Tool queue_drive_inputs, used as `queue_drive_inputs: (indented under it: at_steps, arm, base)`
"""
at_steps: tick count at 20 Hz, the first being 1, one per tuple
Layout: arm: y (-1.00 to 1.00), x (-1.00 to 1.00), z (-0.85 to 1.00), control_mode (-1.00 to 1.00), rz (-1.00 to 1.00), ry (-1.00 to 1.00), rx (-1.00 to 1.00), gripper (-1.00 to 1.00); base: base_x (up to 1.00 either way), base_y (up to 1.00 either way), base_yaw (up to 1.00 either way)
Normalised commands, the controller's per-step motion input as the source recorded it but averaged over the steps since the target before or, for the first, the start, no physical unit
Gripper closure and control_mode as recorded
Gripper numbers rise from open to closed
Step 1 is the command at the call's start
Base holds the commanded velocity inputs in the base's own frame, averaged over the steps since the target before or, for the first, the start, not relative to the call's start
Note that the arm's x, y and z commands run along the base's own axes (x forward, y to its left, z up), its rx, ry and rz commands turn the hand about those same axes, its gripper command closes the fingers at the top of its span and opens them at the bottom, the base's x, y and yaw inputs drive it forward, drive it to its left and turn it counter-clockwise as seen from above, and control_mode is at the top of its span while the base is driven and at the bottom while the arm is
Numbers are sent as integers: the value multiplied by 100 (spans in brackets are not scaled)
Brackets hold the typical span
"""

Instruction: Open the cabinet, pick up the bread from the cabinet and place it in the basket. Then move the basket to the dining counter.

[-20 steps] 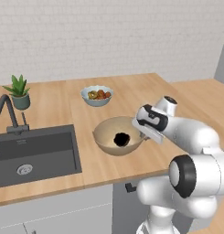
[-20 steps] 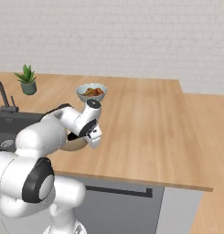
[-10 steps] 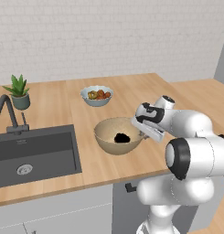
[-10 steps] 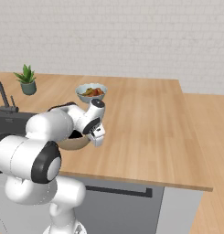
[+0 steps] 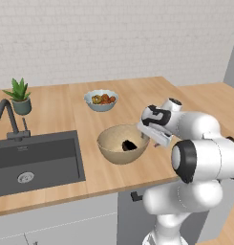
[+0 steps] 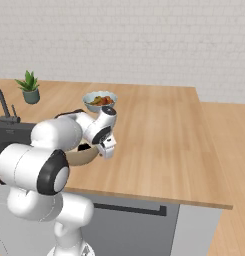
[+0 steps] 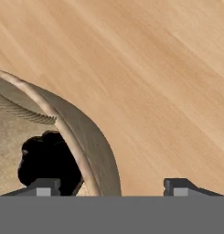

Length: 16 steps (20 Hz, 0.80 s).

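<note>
The tan basket [image 5: 113,154] stands on the light-wood dining counter [image 5: 137,95], right of the sink. The dark bread [image 5: 129,144] lies inside it. My gripper [image 5: 146,136] is at the basket's right rim, low over the counter. In the hand view the gripper [image 7: 111,186] is open and straddles the basket rim [image 7: 63,122]: one fingertip [image 7: 42,186] sits inside near the bread [image 7: 45,157], the other [image 7: 182,186] is outside over bare wood [image 7: 154,68]. From the right base view my arm hides most of the basket [image 6: 81,156]. The cabinet is out of view.
A pale bowl of fruit [image 5: 101,99] stands behind the basket. The dark sink [image 5: 32,158], black tap [image 5: 8,117] and a potted plant [image 5: 20,95] are to the left. The counter's front edge [image 6: 159,200] runs close below the basket.
The basket has settled onto the counter and the bread has shifted in it. My arm's elbow has risen while the hand has stayed at the basket's right rim.
</note>
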Motion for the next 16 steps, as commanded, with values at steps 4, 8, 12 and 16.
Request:
queue_drive_inputs:
  at_steps: [4, 8, 12, 16]
  arm:
    - [14, -11, 24, -100, 0, 0, -11, -100]
    - [44, -37, 60, -100, 0, 0, -34, -100]
    - [48, -49, 86, -100, 4, 0, -39, -100]
    - [43, -55, 99, -100, 29, 0, -38, -100]
  base:
    - [0, 0, 0]
    - [0, 0, 0]
    - [0, 0, 0]
    - [0, 0, 0]
